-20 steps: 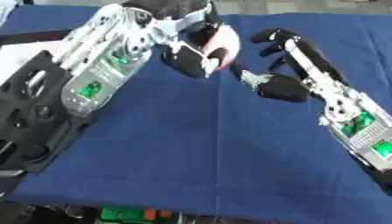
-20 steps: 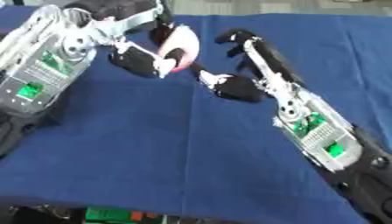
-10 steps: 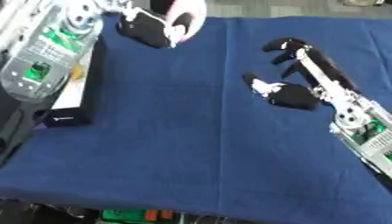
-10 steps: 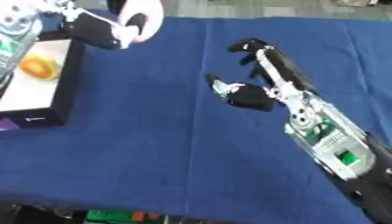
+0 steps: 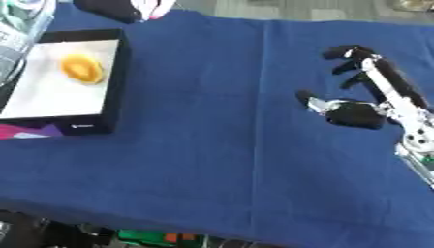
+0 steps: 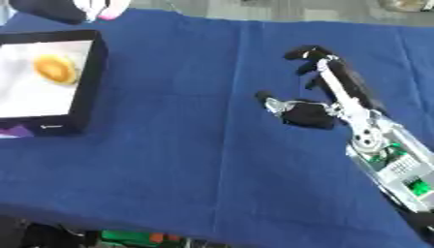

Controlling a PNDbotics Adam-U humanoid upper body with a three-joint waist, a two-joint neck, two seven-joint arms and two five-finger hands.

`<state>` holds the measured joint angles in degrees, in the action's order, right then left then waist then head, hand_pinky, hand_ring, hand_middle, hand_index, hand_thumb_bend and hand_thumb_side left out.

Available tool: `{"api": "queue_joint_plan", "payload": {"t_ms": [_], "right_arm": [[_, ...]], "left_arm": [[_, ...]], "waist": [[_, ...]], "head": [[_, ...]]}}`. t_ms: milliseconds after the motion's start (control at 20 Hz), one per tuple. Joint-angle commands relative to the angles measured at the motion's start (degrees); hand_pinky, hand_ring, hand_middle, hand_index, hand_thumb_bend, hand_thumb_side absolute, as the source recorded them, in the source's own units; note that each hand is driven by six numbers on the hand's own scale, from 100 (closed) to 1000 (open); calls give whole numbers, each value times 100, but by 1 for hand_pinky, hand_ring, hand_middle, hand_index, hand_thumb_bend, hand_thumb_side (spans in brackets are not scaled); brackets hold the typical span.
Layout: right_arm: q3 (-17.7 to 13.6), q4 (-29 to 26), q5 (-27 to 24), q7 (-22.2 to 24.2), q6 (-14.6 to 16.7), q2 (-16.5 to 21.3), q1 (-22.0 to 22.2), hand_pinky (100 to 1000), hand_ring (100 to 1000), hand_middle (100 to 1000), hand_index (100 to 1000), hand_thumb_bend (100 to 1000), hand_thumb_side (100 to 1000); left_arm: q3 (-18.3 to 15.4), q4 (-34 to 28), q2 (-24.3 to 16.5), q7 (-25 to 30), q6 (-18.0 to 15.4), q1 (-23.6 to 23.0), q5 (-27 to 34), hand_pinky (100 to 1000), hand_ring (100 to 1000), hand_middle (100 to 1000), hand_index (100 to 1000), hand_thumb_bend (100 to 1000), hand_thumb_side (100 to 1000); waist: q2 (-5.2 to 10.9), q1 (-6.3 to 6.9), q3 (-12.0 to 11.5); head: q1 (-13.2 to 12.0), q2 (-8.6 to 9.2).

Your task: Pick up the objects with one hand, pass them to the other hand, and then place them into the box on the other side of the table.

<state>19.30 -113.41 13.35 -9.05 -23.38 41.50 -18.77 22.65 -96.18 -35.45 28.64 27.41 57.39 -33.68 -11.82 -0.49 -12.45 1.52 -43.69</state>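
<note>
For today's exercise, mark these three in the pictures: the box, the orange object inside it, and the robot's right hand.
box (image 5: pixel 116 82), left eye view, on its black right wall.
orange object (image 5: pixel 81 69), left eye view, on its middle.
right hand (image 6: pixel 307 114), right eye view, on the palm.

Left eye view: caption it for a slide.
Left hand holds a pink object beyond the box; right hand open over the cloth.

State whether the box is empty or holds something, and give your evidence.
Not empty. The box holds one orange item, lying on its white floor.
</note>
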Motion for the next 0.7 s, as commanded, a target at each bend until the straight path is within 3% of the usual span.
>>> {"api": "queue_joint_plan", "payload": {"t_ms": [50, 350, 700], "right_arm": [[-309, -118, -17, -238, 162, 291, 29, 618, 762, 879, 833, 478, 395], [-1038, -118, -308, -747, 362, 562, 200, 595, 750, 868, 819, 437, 349], [-1613, -118, -714, -1362, 474, 674, 451, 586, 746, 864, 814, 421, 339]], "left_arm": [[-188, 109, -392, -147, 18, 13, 48, 687, 510, 393, 420, 100, 234], [-444, 399, -704, -477, 90, -253, 57, 684, 505, 390, 415, 100, 240], [-630, 1015, -759, -839, 194, -376, 57, 683, 506, 391, 416, 100, 245]], "waist": [[61, -2, 15], [8, -39, 75], [-61, -90, 136]], "head": [[-219, 87], [-772, 247], [-839, 347]]}}
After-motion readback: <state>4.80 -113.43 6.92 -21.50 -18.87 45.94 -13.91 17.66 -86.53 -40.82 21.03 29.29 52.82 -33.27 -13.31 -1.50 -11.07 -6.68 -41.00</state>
